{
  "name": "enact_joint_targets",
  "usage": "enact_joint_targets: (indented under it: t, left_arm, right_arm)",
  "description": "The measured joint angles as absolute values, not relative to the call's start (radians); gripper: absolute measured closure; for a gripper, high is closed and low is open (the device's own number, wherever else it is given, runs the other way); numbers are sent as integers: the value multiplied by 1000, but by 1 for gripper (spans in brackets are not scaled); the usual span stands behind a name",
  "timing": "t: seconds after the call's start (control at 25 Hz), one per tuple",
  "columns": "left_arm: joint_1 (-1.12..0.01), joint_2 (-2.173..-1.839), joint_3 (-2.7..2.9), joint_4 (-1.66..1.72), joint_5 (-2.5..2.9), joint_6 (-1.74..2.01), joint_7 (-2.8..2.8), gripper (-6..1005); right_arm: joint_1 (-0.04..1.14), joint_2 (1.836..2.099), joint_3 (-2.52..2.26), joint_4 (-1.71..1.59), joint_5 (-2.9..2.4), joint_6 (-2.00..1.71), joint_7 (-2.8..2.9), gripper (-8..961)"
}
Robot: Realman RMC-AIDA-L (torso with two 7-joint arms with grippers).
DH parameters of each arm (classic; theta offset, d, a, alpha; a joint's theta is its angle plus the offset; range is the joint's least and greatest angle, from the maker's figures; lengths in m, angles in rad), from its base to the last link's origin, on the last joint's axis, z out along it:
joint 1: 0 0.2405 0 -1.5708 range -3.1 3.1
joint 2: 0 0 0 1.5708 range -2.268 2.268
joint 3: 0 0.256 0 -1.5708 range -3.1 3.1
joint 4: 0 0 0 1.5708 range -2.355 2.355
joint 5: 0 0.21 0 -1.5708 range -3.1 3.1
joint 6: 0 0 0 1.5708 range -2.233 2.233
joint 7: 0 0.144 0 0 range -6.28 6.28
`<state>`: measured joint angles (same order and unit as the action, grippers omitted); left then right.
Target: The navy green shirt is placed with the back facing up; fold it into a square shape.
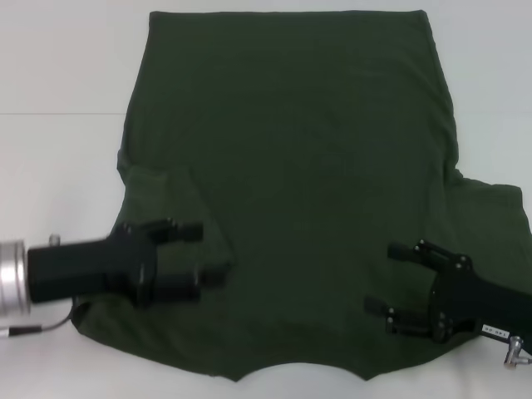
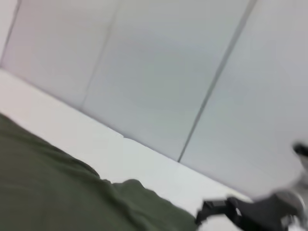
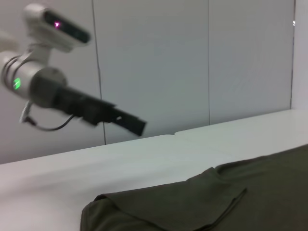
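The navy green shirt (image 1: pixel 299 166) lies spread on the white table, plain back up, with its collar end at the near edge. One sleeve is folded in over the body (image 1: pixel 170 199); the other sleeve (image 1: pixel 499 212) lies spread out flat. My left gripper (image 1: pixel 212 252) hovers open over the folded sleeve and holds nothing. It shows raised above the table in the right wrist view (image 3: pixel 132 123). My right gripper (image 1: pixel 379 277) is open over the shirt's near right part, also holding nothing. The shirt also shows in both wrist views (image 2: pixel 48 192) (image 3: pixel 216 202).
The white table (image 1: pixel 58 66) shows bare on both sides of the shirt and along the near edge. A seam line (image 1: pixel 50 113) crosses the tabletop at the left. Grey wall panels (image 3: pixel 192 57) stand behind the table.
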<state>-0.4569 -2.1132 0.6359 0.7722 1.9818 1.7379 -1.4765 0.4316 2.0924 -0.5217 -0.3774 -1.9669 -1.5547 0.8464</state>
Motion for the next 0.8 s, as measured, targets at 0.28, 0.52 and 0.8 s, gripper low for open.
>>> enact_joint_targets:
  t: [0.28,0.52,0.8]
  left_arm:
    - [-405,-2107,650,771,2056,1719,-1318,116]
    - [-410,-2112,652,770,2161,1664,-1285,116]
    - [-414,-2114,648,778,2156,1679,-1268,116]
  right_arm:
    - [434,2091,-533,-520,-1989,-1594,1163,14]
    - [453,2089,-614,-813,-2070,-1610,1755,16]
    - [514,2078,-633,-1105,-2270,-1711,2334,18]
